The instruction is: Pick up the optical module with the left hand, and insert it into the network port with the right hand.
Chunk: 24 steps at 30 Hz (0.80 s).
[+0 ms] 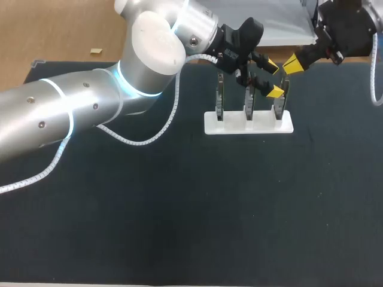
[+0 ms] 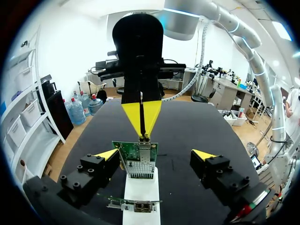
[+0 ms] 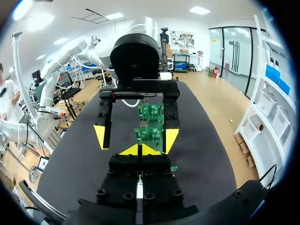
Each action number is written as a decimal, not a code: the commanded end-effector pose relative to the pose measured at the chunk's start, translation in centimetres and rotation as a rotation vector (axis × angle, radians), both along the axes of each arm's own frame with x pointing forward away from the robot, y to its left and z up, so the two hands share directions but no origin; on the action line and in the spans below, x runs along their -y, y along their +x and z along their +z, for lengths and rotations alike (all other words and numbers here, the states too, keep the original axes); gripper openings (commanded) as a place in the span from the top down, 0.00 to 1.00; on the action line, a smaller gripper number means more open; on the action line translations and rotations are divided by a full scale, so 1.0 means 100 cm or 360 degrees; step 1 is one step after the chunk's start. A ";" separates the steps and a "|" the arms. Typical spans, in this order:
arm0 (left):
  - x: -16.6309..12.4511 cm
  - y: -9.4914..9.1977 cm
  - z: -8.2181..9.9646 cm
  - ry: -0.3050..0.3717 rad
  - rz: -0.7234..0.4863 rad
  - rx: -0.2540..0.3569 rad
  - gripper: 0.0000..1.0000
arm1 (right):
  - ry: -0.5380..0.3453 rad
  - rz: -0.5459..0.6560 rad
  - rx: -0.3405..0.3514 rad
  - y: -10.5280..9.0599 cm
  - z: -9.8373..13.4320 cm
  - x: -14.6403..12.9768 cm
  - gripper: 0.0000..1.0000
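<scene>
1. left arm (image 1: 72,113): silver, enters from 9 o'clock over the dark tabletop (image 1: 179,209) and ends toward 1 o'clock.
2. left gripper (image 1: 273,78): fingers spread wide, nothing held. It stands at the 3 o'clock end of the row of cards, one yellow tip to either side of the row.
3. stand (image 1: 248,124): white, flat on the tabletop at 1 o'clock from its middle. It carries three circuit cards (image 1: 220,98) upright in a row, apart from one another.
4. end card (image 2: 139,159): green, upright, at the 3 o'clock end of the stand. It is ahead of the left gripper, in line with the gap between its fingers, and touches neither finger.
5. optical module: cannot be made out for certain. A small silvery part (image 2: 144,137) sits on the end card's upper edge, right at the tips of the right gripper.
6. right gripper (image 1: 293,63): comes in from 2 o'clock, yellow tips pressed together to a point over the end card. Whether anything is pinched between them cannot be told.
</scene>
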<state>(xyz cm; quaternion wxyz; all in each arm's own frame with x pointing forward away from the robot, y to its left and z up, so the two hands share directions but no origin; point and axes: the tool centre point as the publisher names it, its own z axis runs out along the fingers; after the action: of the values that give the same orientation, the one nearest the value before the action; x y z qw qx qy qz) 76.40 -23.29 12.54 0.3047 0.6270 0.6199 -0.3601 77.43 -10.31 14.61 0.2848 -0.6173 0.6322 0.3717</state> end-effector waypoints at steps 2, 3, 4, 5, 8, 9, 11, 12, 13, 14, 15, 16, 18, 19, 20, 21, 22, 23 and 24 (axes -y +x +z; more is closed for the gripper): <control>0.000 0.000 0.000 0.0005 0.0001 -0.0002 0.00 | 0.0001 0.0003 -0.0012 0.003 -0.005 0.000 1.00; 0.000 0.000 0.000 0.0005 0.0001 -0.0002 0.00 | 0.0000 0.0003 -0.0014 0.003 -0.006 0.000 1.00; 0.000 0.000 0.000 0.0005 0.0001 -0.0002 0.00 | 0.0000 0.0002 -0.0017 0.003 -0.006 0.000 1.00; 0.000 0.000 0.000 0.0005 0.0001 -0.0002 0.00 | -0.0001 0.0002 -0.0019 0.003 -0.007 0.000 1.00; 0.000 0.000 0.000 0.0005 0.0001 -0.0002 0.00 | -0.0005 0.0004 -0.0025 0.003 -0.008 0.000 1.00; 0.000 0.000 0.000 0.0005 0.0001 -0.0002 0.00 | -0.0004 0.0004 -0.0026 0.003 -0.008 0.000 1.00; 0.000 0.000 0.000 0.0005 0.0001 -0.0002 0.00 | -0.0007 0.0004 -0.0028 0.004 -0.009 0.000 1.00; 0.000 0.000 0.000 0.0005 0.0001 -0.0002 0.00 | -0.0007 0.0004 -0.0030 0.004 -0.009 0.000 1.00; 0.000 0.000 0.000 0.0005 0.0001 -0.0002 0.00 | -0.0007 0.0004 -0.0032 0.004 -0.010 -0.001 1.00; 0.000 0.000 0.000 0.0005 0.0001 -0.0002 0.00 | -0.0008 0.0004 -0.0037 0.004 -0.011 -0.001 1.00; 0.000 0.000 0.000 0.0005 0.0001 -0.0002 0.00 | -0.0008 0.0003 -0.0040 0.004 -0.012 -0.001 1.00; 0.000 0.000 0.000 0.0005 0.0001 -0.0002 0.00 | -0.0009 0.0003 -0.0042 0.004 -0.012 -0.001 1.00; 0.000 0.000 0.000 0.0005 0.0001 -0.0002 0.00 | -0.0011 0.0004 -0.0047 0.004 -0.013 -0.001 1.00; 0.000 0.000 0.000 0.0005 0.0001 -0.0002 0.00 | -0.0013 0.0004 -0.0050 0.004 -0.014 -0.001 1.00; 0.000 0.000 0.000 0.0005 0.0001 -0.0002 0.00 | -0.0014 0.0005 -0.0052 0.004 -0.014 -0.001 1.00; 0.000 0.000 0.000 0.0005 0.0001 -0.0002 0.00 | -0.0014 0.0004 -0.0053 0.004 -0.014 -0.001 1.00; 0.000 0.000 0.000 0.0005 0.0001 -0.0002 0.00 | -0.0014 0.0004 -0.0054 0.005 -0.014 -0.001 1.00; 0.000 0.000 0.000 0.0005 0.0001 -0.0002 0.00 | -0.0012 0.0004 -0.0055 0.005 -0.014 -0.001 1.00; 0.000 0.000 0.000 0.0005 0.0001 -0.0002 0.00 | -0.0012 0.0005 -0.0055 0.005 -0.014 -0.001 1.00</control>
<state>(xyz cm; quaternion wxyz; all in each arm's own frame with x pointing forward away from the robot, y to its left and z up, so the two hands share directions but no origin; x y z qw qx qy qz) 76.40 -23.29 12.54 0.3047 0.6270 0.6199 -0.3601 77.51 -10.23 14.06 0.2728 -0.6124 0.6388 0.3774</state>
